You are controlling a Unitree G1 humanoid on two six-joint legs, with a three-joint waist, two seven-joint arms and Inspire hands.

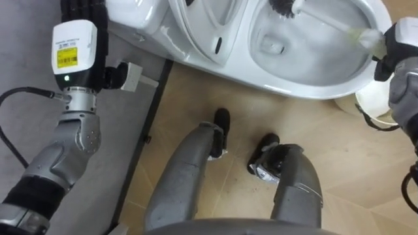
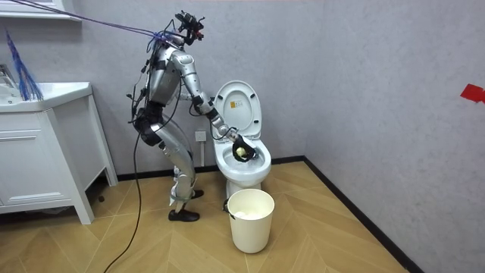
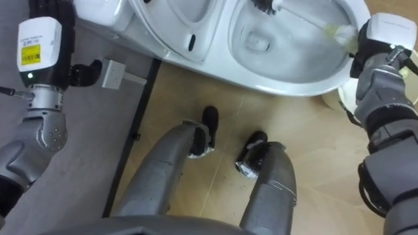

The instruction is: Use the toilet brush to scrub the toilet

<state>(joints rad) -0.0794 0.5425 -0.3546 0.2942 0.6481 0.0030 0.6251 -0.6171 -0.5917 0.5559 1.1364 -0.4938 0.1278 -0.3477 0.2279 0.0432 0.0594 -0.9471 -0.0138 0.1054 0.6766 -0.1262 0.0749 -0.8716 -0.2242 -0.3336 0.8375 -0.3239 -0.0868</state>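
Observation:
The white toilet (image 1: 307,85) stands right before me, its lid (image 2: 236,106) raised. A toilet brush with a pale handle (image 1: 326,21) reaches into the bowl, and its black bristle head (image 1: 284,6) is against the far inner wall. My right hand (image 1: 395,49) is at the bowl's right rim, shut on the yellow-green grip end of the handle. In the room view I stand bent toward the toilet with that hand (image 2: 241,149) over the bowl. My left hand (image 1: 81,10) is raised at the upper left beside the tank.
A white bin (image 2: 250,218) stands on the wood floor at the toilet's front, seen by my right arm (image 1: 375,104). A wall socket (image 1: 130,77) sits low on the grey wall. A white cabinet (image 2: 45,152) stands at the room view's left.

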